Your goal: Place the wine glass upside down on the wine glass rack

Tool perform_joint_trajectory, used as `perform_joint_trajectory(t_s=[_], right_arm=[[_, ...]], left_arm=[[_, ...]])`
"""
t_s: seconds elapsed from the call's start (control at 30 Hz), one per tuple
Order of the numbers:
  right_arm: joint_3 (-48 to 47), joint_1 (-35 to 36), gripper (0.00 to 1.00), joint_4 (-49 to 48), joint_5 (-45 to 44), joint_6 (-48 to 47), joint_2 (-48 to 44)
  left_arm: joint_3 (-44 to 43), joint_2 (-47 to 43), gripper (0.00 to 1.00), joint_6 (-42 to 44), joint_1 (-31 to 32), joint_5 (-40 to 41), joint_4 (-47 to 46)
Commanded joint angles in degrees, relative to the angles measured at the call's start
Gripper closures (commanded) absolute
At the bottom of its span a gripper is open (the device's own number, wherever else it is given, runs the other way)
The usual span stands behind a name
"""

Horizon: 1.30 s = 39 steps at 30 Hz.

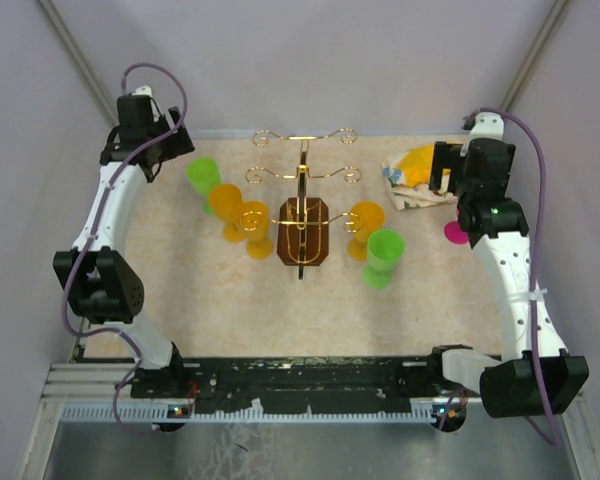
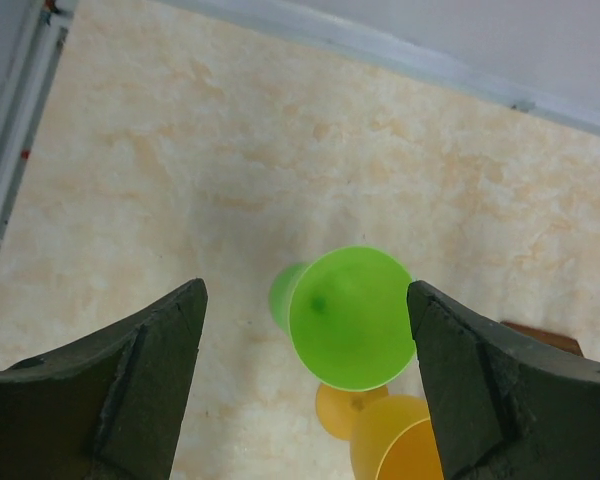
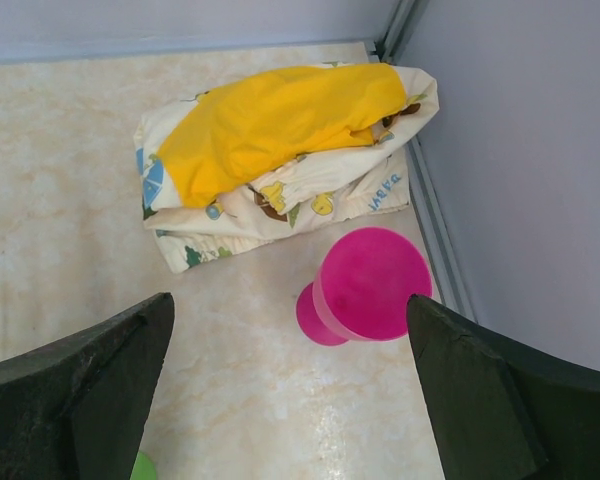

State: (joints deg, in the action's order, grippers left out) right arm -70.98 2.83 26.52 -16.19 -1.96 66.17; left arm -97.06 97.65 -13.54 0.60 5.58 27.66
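Observation:
The wine glass rack (image 1: 302,190), gold wire on a dark wooden base (image 1: 303,232), stands mid-table. A green wine glass (image 2: 350,315) stands upright at the back left (image 1: 203,176). My left gripper (image 2: 306,292) hangs above it, open, fingers still short of it and not gripping it. Two orange glasses (image 1: 240,215) stand between the green one and the rack. Another orange glass (image 1: 366,222) and a second green one (image 1: 384,255) are right of the rack. My right gripper (image 3: 290,300) is open above a pink glass (image 3: 365,285) at the right wall.
A folded yellow and patterned cloth (image 3: 280,130) lies in the back right corner (image 1: 412,178), just behind the pink glass (image 1: 455,232). Walls close the table at the back and on both sides. The orange glasses (image 2: 400,440) crowd the green glass's near side.

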Motion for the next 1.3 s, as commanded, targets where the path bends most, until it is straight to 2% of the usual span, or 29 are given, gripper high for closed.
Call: perform_joint_trajectory(t_s=[0.0,0.17,0.33,0.87,1.07,1.27], right_arm=[[-0.8,-0.14,0.01,-1.21,1.01,-1.11,-1.15],[0.57,-0.19,0.01,-2.58,1.19,-1.64,-1.38],[0.62,-0.15,0.01,-3.2,1.5,-1.65,-0.59],[0.24,-0.26,0.01,-4.25,1.96,-4.1,0.22],[0.24,-0.19,0.01,-4.75,0.6,-6.82,0.41],[0.36,-0.21,0.01,-5.51,0.93,-6.75,0.55]], left_arm=[[0.37,1.46,0.13,-1.7,-0.13,-2.07,4.81],[5.38,0.53,0.14,-1.23,-0.14,-2.97,3.45],[6.86,1.41,0.17,-0.88,-0.02,-4.87,3.17],[7.75,4.32,0.39,-1.18,-0.05,-2.48,1.8],[7.08,5.0,0.59,-1.05,-0.03,-2.18,1.04],[6.16,5.24,0.88,-1.23,-0.04,-2.07,0.9]])
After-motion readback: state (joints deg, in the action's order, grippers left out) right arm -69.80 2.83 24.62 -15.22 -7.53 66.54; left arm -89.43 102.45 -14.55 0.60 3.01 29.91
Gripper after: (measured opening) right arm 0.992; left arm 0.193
